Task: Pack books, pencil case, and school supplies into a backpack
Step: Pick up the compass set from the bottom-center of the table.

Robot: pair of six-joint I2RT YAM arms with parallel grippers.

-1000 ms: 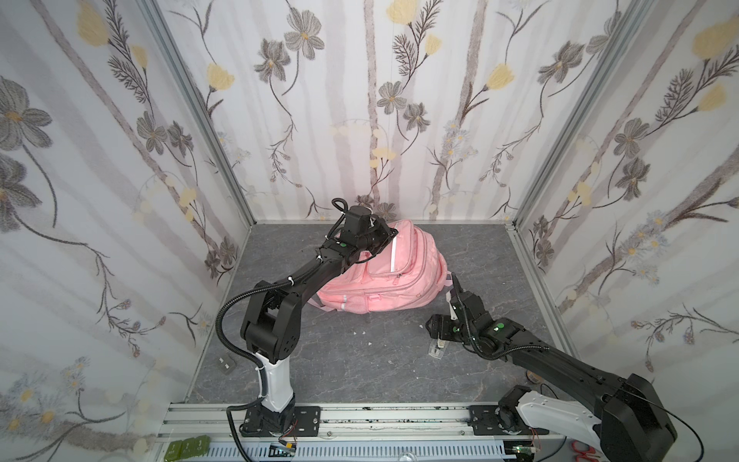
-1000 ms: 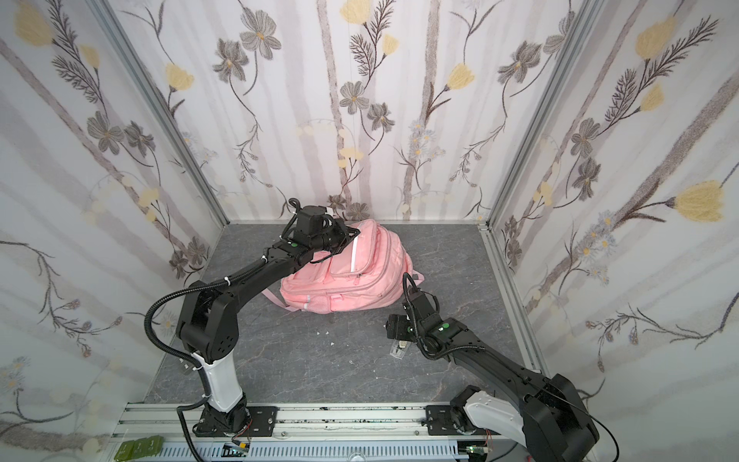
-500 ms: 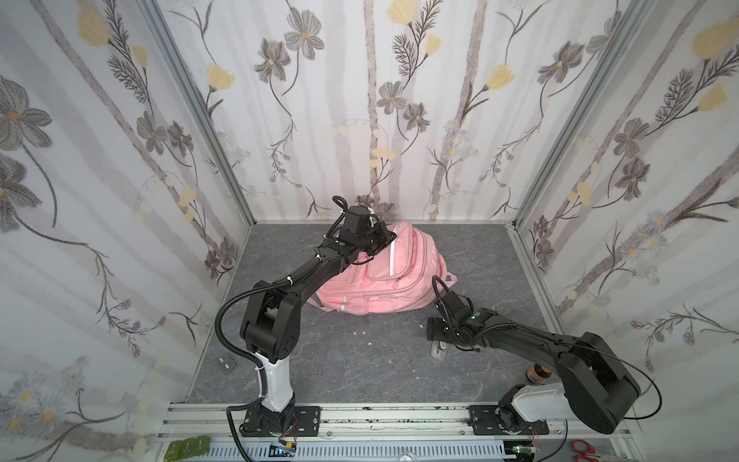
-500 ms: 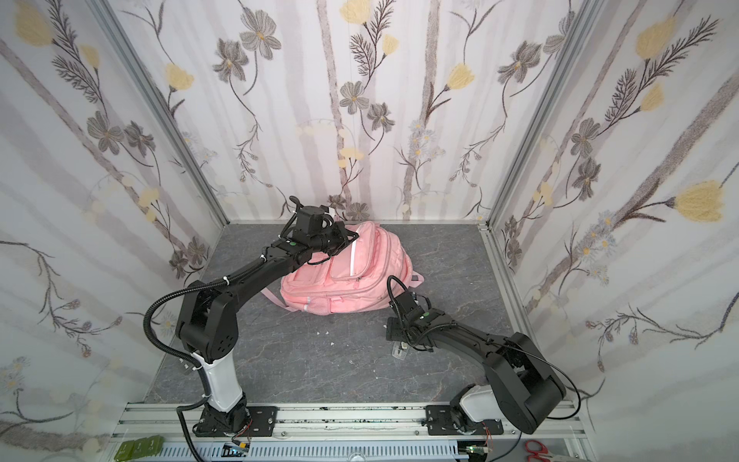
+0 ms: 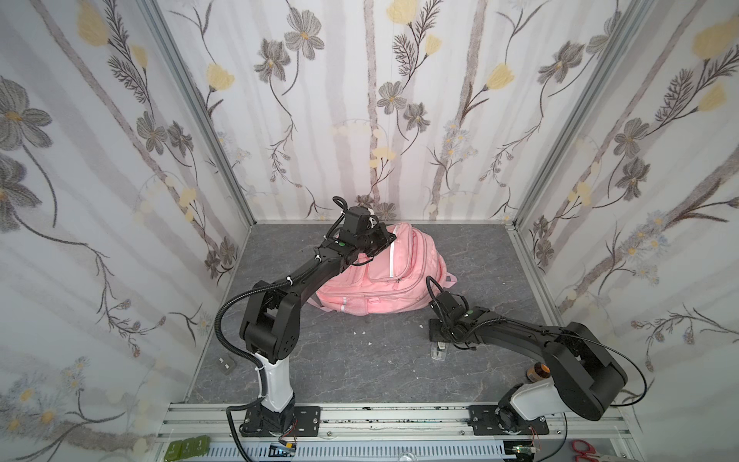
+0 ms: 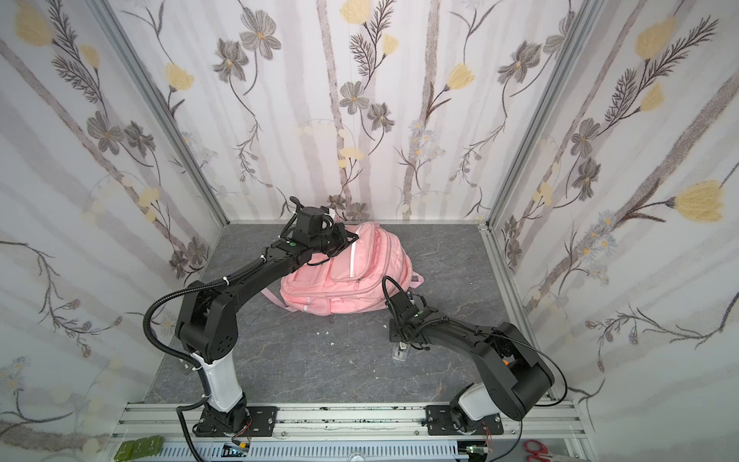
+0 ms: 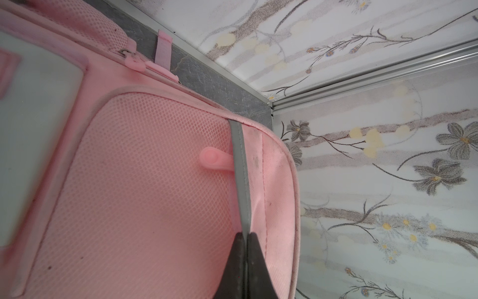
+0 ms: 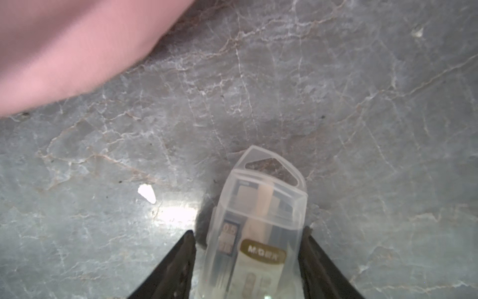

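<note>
The pink backpack (image 5: 384, 280) (image 6: 352, 280) lies flat toward the back of the grey floor. My left gripper (image 5: 390, 240) (image 6: 354, 239) is at its upper left corner. In the left wrist view it (image 7: 244, 234) is shut on a grey strip (image 7: 241, 181) beside the backpack's (image 7: 142, 194) mesh pocket. My right gripper (image 5: 440, 344) (image 8: 248, 231) is low on the floor, right of the backpack. It is open, with a finger on each side of a small clear case (image 8: 261, 220) (image 5: 438, 352) (image 6: 400, 354); one finger touches the case. The books and pencil case are out of view.
White crumbs (image 5: 362, 332) dot the floor in front of the backpack. A small brown bottle (image 5: 536, 372) stands by the right arm's base, and a small grey item (image 5: 226, 366) lies near the left wall. Walls close in on three sides.
My right gripper has dropped over the clear case and its jaws have narrowed around it. The left gripper still holds the backpack in the same place.
</note>
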